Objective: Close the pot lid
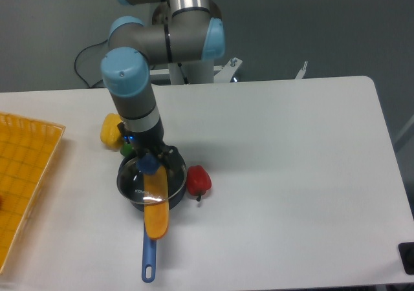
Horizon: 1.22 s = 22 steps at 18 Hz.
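The black pot (130, 189) stands left of the table's middle, its long blue handle (149, 260) pointing toward the front edge. The glass lid (169, 186) with its blue knob (149, 163) sits over the pot, and its metal rim shows along the front. My gripper (151, 159) comes straight down from above, with its fingers on either side of the knob and open. A long orange vegetable (156, 213) lies across the pot's front rim and out over the handle, and the lid's rim appears to cross over it.
A red pepper (198, 180) lies right beside the pot on its right. A yellow pepper (111, 130) and a small green thing (127, 150) sit just behind the pot on the left. A yellow basket (26, 174) is at the table's left edge.
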### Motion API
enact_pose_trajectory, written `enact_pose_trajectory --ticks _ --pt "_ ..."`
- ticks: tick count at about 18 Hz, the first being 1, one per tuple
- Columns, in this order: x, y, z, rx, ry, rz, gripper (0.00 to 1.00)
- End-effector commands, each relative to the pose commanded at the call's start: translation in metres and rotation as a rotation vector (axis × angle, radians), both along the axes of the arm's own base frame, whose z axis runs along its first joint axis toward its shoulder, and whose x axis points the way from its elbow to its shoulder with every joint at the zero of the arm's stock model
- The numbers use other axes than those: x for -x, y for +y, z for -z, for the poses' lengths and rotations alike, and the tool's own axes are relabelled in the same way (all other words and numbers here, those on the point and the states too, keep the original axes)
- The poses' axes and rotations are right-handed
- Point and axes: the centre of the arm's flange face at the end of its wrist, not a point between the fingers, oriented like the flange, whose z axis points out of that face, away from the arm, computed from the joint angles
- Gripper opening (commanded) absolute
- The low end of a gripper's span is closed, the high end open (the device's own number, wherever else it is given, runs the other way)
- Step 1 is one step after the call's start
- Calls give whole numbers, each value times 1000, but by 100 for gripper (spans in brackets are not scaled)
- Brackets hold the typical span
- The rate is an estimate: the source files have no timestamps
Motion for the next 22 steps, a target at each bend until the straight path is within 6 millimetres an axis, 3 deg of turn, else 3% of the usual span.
enact_pose_trajectory --ticks 4,11,22 --pt "55 -50 -13 49 -28 83 100" --pt "133 -131 -22 72 -38 198 100" --pt "203 -230 -21 44 -65 332 100"
